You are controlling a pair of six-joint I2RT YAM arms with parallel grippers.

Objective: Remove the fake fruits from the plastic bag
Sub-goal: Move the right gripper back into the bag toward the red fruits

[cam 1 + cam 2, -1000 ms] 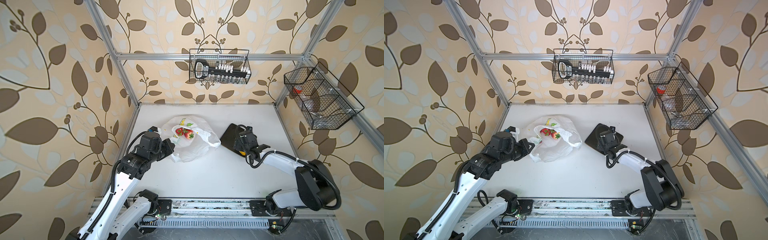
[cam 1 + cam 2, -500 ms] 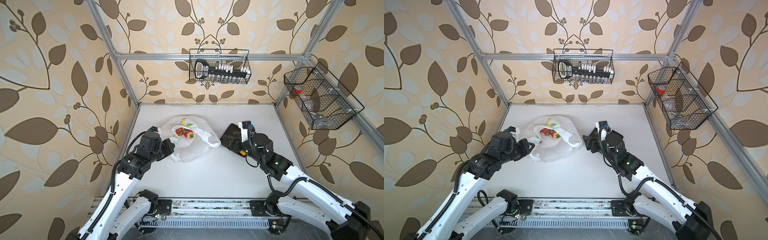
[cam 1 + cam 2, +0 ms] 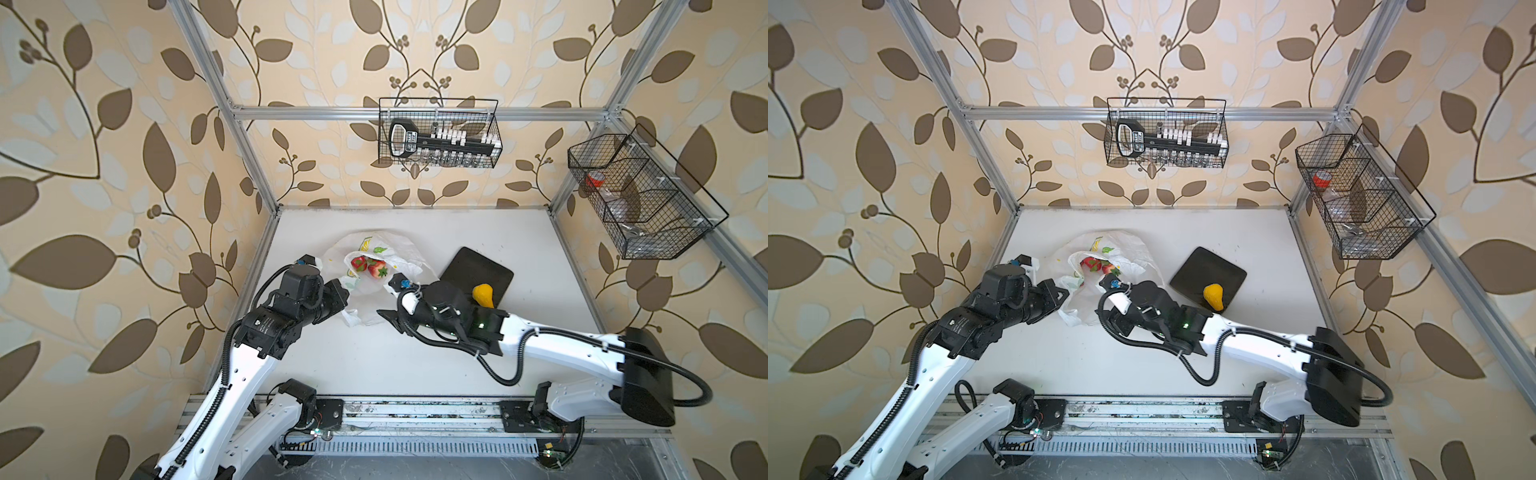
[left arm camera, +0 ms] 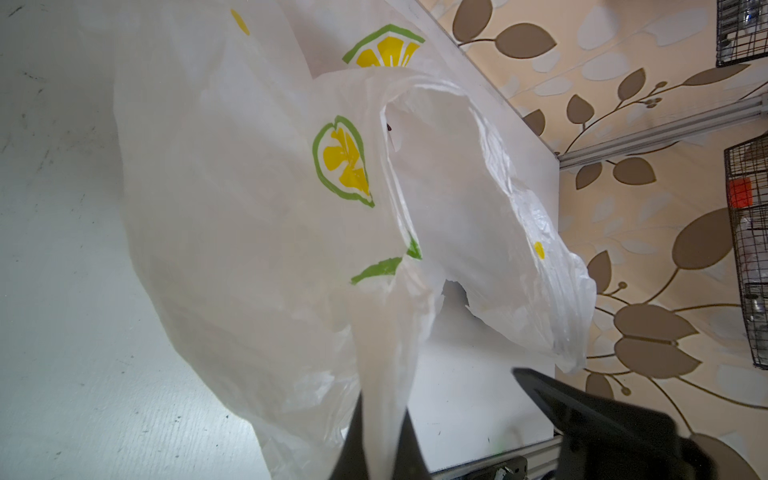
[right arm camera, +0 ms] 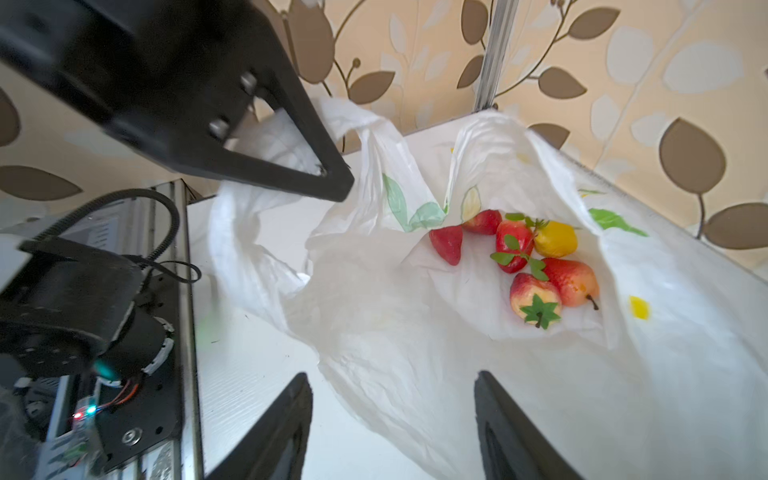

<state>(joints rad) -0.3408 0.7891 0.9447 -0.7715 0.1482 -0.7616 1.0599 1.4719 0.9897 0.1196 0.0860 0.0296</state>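
**Top views:** The plastic bag (image 3: 399, 245) is seen crumpled on the white table (image 3: 415, 361), left of centre, with its mouth open; the same is shown in both top views (image 3: 1133, 245). The fake fruits (image 3: 369, 266) are seen as red shapes inside the mouth (image 3: 1094, 265). One yellow pear (image 3: 483, 294) is out of the bag, lying at the lower right edge of the dark tray (image 3: 473, 266), which sits right of the bag (image 3: 1213, 296). The left jaws are closed on the bag's lower left part. The right jaws are placed at the bag's lower right edge, and their gap cannot be told from here.

**Left wrist:** A twisted strip of the plastic bag (image 4: 232, 208) is pinched tight between the left jaws at bottom centre. Printed lemon slices (image 4: 345, 162) are seen on the film. The table (image 4: 62, 291) fills the left side.

**Right wrist:** The right jaws are seen at the bottom edge, standing moderately apart with nothing clamped. The bag's near film (image 5: 415, 353) lies between and beyond them. The fake fruits (image 5: 519, 257) are clustered in the open mouth, right of centre: red strawberries, a yellow lemon (image 5: 555, 239) and reddish ones with green leaves. The left jaws are seen at upper left, against the bag's handle.
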